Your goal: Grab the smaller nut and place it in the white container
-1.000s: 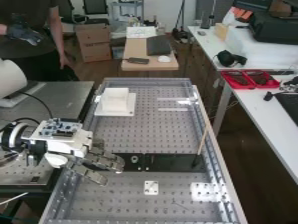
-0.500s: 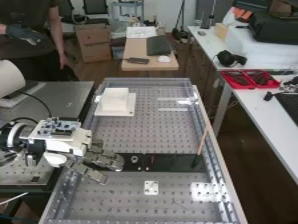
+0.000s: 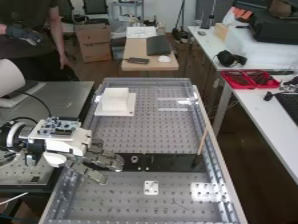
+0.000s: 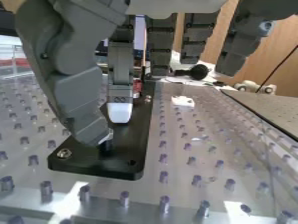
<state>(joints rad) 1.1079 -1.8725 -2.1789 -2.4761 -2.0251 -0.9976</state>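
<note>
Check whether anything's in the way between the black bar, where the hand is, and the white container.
Nothing visible stands between the hand over the black bar and the white container; the bearing sits off to the side.

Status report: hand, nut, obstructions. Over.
Hand open, low over black bar. Smaller nut on bar, ungripped. Thumb hangs close by; no other obstruction apparent.
</note>
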